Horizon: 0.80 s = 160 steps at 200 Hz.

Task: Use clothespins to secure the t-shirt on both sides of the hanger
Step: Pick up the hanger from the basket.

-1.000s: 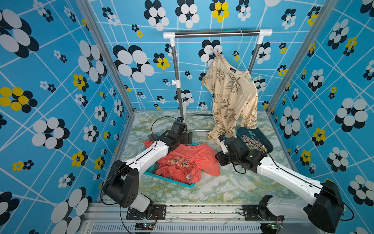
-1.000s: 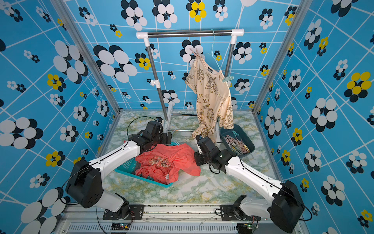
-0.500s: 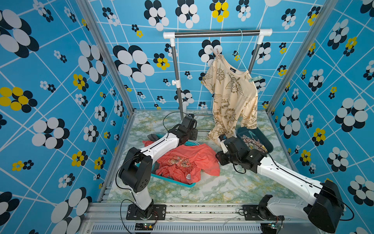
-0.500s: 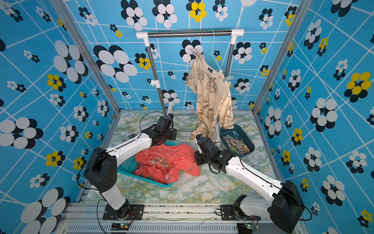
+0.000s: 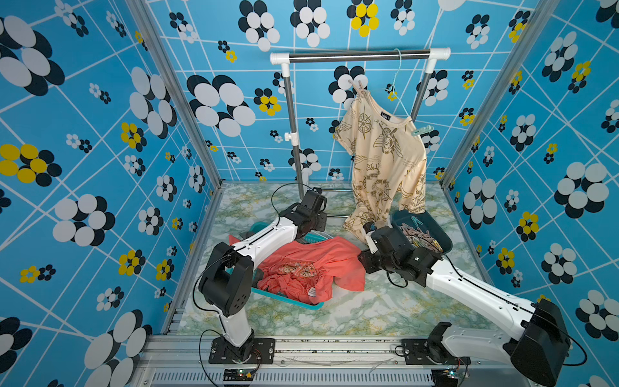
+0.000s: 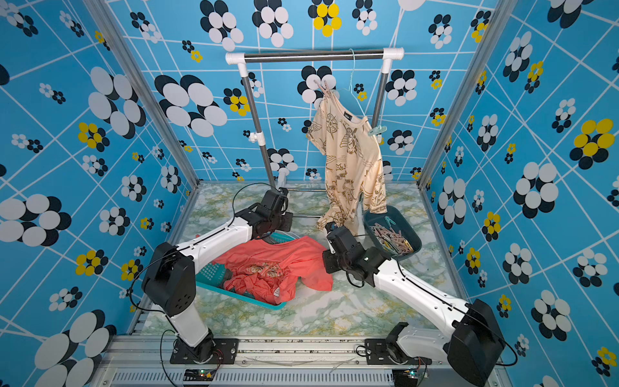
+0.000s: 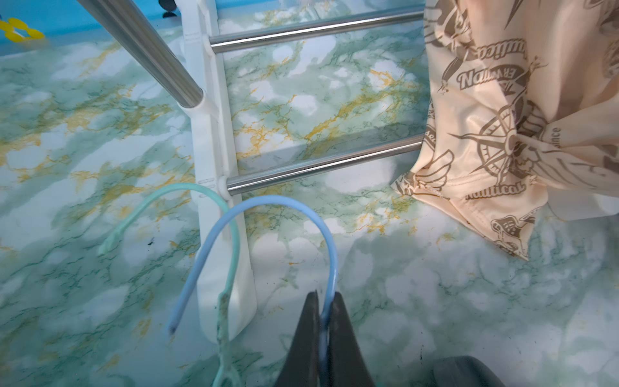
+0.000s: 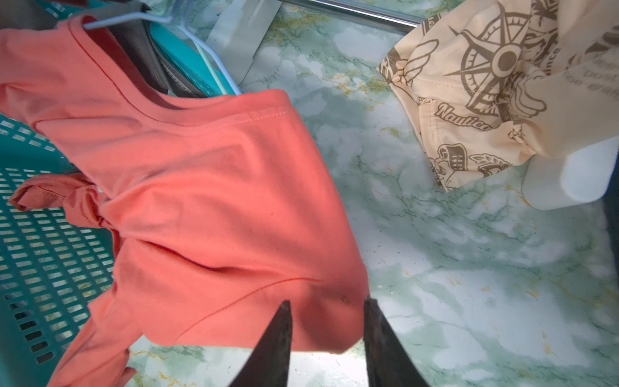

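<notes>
Over marbled top [image 7: 435,301], L hand [image 7: 323,300] pinches thin curved blue hanger [image 7: 276,199]; R hand [image 8: 326,308] half-open.

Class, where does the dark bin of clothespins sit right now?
In both top views the bin of clothespins sits on the table's right side, just under the hanging cream t-shirt's hem.

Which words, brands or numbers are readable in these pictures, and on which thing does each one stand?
"Nautica": printed in brown near the hem of the hanging cream patterned t-shirt, right wrist view.
Other lettering on that shirt: "since", the rest mostly fragments.
Its black neck label: too small to read.
The white tag on the crumpled coral t-shirt: too small to read.
</notes>
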Tool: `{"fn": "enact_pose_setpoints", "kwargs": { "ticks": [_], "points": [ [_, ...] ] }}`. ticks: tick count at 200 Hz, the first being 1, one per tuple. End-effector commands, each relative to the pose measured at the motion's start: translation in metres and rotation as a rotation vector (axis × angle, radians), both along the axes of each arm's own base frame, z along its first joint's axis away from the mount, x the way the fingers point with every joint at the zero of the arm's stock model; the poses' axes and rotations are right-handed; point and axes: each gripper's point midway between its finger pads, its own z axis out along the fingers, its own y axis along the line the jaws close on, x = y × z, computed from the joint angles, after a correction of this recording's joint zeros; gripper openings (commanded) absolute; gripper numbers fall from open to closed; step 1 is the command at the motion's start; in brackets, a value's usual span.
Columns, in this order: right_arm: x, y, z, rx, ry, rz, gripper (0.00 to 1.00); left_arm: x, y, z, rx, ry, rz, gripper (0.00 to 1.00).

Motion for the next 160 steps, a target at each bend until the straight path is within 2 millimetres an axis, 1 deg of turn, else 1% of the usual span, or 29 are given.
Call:
{"fn": "enact_pose_setpoints", "kwargs": {
  "ticks": [1, 13, 26, 35, 52, 62, 83, 96, 108, 131, 144, 160],
  "points": [
    [-0.001, -0.005, 0.017, 0.005, -0.026, -0.013, 0.37, -0.014, 0.007, 0.079, -0.11, -0.159, 0.005, 0.0],
    [0.001, -0.007, 0.026, 0.004, -0.047, -0.026, 0.37, -0.024, 0.011, 0.105, -0.154, -0.223, -0.002, 0.0],
    [0.002, -0.011, 0.039, 0.017, -0.081, -0.039, 0.37, -0.037, 0.023, 0.138, -0.195, -0.31, 0.005, 0.0],
    [0.002, -0.014, 0.049, 0.028, -0.111, -0.049, 0.37, -0.048, 0.033, 0.157, -0.218, -0.368, 0.015, 0.0],
    [0.003, -0.024, 0.07, 0.043, -0.183, -0.079, 0.37, -0.069, 0.058, 0.183, -0.247, -0.472, 0.055, 0.0],
    [0.003, -0.031, 0.081, 0.05, -0.224, -0.097, 0.37, -0.08, 0.074, 0.194, -0.266, -0.516, 0.089, 0.0],
    [0.001, -0.051, 0.1, 0.061, -0.294, -0.162, 0.39, -0.104, 0.102, 0.208, -0.306, -0.562, 0.129, 0.0],
    [0.003, -0.067, 0.102, 0.061, -0.314, -0.224, 0.4, -0.118, 0.116, 0.214, -0.324, -0.584, 0.14, 0.0],
    [0.007, -0.087, 0.097, 0.054, -0.292, -0.31, 0.39, -0.129, 0.124, 0.219, -0.336, -0.606, 0.137, 0.0],
    [0.011, -0.132, 0.073, 0.069, -0.178, -0.493, 0.39, -0.146, 0.133, 0.221, -0.359, -0.633, 0.121, 0.0],
    [0.012, -0.153, 0.063, 0.107, -0.13, -0.57, 0.39, -0.152, 0.133, 0.216, -0.361, -0.638, 0.098, 0.0],
    [0.011, -0.176, 0.052, 0.136, -0.09, -0.657, 0.37, -0.153, 0.131, 0.203, -0.339, -0.628, 0.073, 0.0]
  ]
}}
